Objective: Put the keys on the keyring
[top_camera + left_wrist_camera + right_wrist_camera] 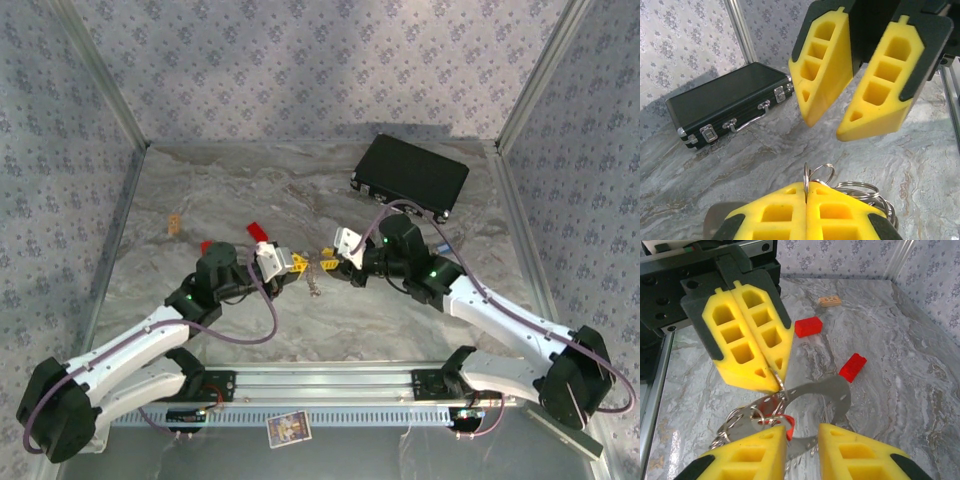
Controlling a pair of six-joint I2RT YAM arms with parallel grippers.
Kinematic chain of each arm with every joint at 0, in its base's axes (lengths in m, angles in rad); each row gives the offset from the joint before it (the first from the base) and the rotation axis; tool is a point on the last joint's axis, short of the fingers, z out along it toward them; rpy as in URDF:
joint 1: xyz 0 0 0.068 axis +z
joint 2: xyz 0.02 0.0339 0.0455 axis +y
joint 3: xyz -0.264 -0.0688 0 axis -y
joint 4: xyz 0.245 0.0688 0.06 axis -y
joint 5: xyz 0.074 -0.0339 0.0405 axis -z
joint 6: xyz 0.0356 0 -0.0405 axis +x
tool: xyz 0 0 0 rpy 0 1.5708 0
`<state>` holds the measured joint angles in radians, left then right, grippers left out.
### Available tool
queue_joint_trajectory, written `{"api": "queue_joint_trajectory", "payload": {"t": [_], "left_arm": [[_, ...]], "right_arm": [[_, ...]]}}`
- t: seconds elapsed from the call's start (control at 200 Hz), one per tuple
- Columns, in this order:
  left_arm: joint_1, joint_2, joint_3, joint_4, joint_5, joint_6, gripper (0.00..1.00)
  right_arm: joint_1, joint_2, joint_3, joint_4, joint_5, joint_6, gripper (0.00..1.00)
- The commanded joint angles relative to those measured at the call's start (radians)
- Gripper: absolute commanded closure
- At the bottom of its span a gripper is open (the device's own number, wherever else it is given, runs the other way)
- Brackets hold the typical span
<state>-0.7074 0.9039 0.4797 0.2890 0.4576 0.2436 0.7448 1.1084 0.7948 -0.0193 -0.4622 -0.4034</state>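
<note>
Top view: left gripper (pixel 297 262) and right gripper (pixel 333 254) sit tip to tip at mid table (pixel 200 190), w/ a small metal bunch (pixel 318 275) btwn them and a black case (pixel 410 175) at far right. Left wrist: left jaws together, clamped on a small wire ring (pixel 805 175) standing edge-on; right jaws apart, facing them. Right wrist: keyring (pixel 837 392) just below the left jaws' tips, wire ring at its rim; red key head (pixel 789 432) btwn the parted right jaws; red blocks (pixel 808 326) beyond.
</note>
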Motion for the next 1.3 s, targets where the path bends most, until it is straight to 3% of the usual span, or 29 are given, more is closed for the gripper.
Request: {"api": "queue_joint_trajectory", "payload": {"t": [0.0, 0.645, 1.124, 1.294], "left_arm": [[-0.006, -0.025, -0.003, 0.057, 0.037, 0.015, 1.00], [-0.005, -0.025, -0.003, 0.056, 0.088, 0.017, 1.00], [-0.006, -0.022, 0.000, 0.049, 0.092, 0.029, 1.00], [-0.005, -0.023, -0.001, 0.057, 0.110, 0.029, 1.00]], "right_arm": [[0.001, 0.015, 0.031, 0.024, -0.033, -0.004, 0.78], [0.034, 0.080, 0.059, 0.015, -0.070, -0.044, 0.82], [0.034, 0.098, 0.071, -0.006, -0.143, -0.033, 0.79], [0.035, 0.110, 0.079, -0.002, -0.143, -0.031, 0.84]]}}
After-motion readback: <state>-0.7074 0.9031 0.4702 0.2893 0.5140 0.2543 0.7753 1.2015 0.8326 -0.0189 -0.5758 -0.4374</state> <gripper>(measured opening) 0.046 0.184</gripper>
